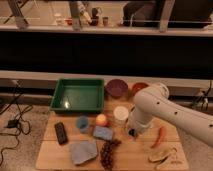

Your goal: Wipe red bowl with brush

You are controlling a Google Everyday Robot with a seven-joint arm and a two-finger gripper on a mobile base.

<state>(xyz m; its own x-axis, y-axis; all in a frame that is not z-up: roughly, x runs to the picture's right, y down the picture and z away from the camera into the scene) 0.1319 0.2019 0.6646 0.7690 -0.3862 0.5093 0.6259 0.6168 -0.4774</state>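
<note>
The red bowl point(138, 87) sits at the back of the wooden table, to the right of the purple bowl point(116, 88). My white arm covers its right side. The arm bends down from there to the gripper point(132, 131), which hangs over the table, just below the white cup point(121, 113) and right of the blue sponge point(103, 133). The gripper is shut, and only a dark spot shows at its tip. I cannot make out the brush; the arm may be hiding it.
A green tray point(77, 95) stands at the back left. Scattered across the table point(50, 157) are a black remote-like block point(61, 132), blue cup point(82, 123), orange ball point(101, 120), grey cloth point(83, 151), grapes point(107, 152), red chili point(160, 136) and banana point(162, 155).
</note>
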